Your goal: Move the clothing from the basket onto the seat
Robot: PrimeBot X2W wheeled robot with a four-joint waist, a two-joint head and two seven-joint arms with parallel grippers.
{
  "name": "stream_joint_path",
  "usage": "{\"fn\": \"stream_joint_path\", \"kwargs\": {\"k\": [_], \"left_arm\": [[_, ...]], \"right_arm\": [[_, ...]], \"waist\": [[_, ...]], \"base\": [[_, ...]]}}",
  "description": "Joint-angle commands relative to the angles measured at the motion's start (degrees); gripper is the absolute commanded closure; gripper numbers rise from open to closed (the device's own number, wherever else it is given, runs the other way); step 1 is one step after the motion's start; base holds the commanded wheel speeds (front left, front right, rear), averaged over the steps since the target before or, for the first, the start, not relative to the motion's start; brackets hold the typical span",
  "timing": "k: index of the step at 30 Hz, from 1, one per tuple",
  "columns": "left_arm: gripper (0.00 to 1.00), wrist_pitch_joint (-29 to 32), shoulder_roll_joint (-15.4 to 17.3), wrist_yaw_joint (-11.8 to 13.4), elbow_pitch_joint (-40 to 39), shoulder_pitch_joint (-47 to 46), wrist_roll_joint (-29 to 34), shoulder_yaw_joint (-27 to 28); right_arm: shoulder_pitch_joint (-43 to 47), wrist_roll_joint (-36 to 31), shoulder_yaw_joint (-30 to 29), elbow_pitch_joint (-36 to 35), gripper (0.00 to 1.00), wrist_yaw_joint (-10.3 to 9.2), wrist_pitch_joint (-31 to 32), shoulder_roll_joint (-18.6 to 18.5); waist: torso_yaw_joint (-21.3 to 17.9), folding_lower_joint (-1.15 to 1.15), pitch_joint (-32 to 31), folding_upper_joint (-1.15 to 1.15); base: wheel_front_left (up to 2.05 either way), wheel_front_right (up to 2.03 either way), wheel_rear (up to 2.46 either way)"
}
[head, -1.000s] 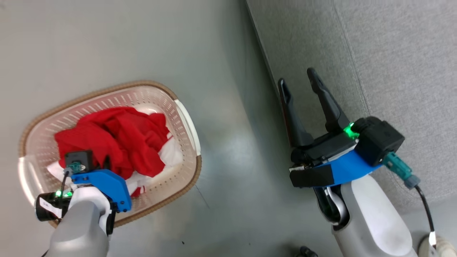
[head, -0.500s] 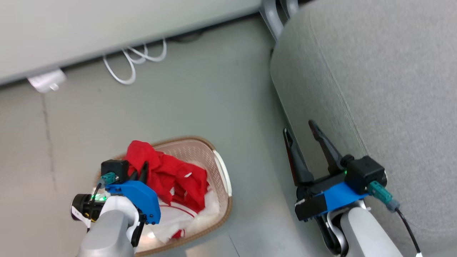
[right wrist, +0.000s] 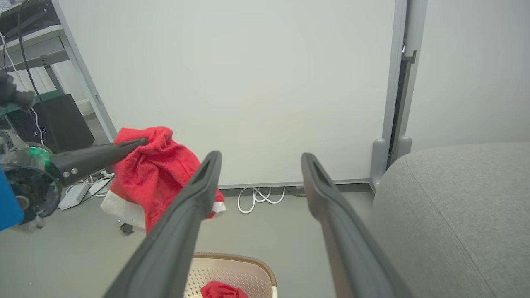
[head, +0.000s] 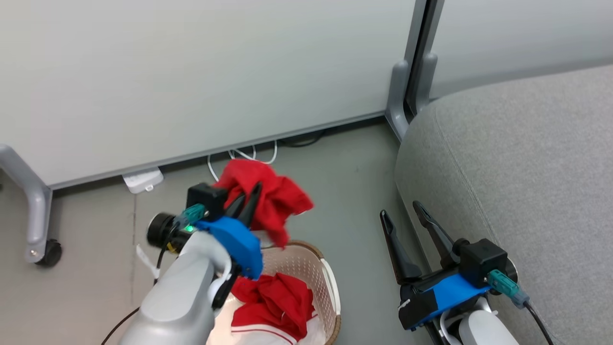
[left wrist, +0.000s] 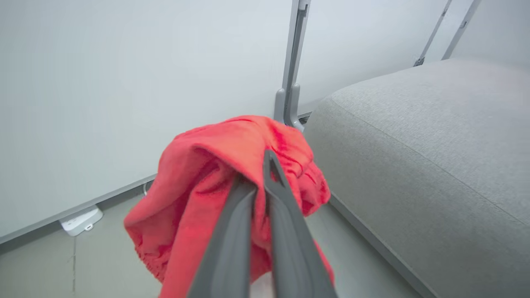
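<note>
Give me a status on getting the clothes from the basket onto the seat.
Done: no clothing shows on the visible seat yet. In hand: the left gripper is shut on one red garment, held up clear of the basket. Left: carry it over, then the clothing lying in the basket. The right gripper is open, empty.

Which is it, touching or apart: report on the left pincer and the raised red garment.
Touching. Left wrist view shows the left pincer shut on the raised red garment.
</note>
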Motion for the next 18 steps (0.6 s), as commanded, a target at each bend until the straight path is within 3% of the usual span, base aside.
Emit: {"fn": "stream_joint_path", "kwargs": {"k": [1, 10, 18], "left_arm": [[1.0, 0.5, 0.1, -0.1, -1.9, -1.0, -1.2, -1.6], [1.0, 3.9, 0.1, 3.2, -12.3, -4.2, -9.8, -11.1], [1.0, 4.6, 0.1, 6.2, -14.6, -7.0, -15.8, -17.9]], "right_arm": [[1.1, 0.0, -0.1, -0.2, 0.0, -0.02, 0.2, -0.2], [3.4, 0.0, 0.2, -1.3, 0.0, -0.02, 1.3, -0.2], [4.4, -0.4, 0.4, -2.0, 0.0, -0.02, 2.2, -0.2]], "waist": [[0.7, 0.02, -1.7, 0.0], [0.3, 0.02, -4.2, 0.0], [-0.4, 0.02, -5.4, 0.0]], "base": [[0.0, 0.0, 0.0], [0.0, 0.0, 0.0], [0.0, 0.0, 0.0]]}}
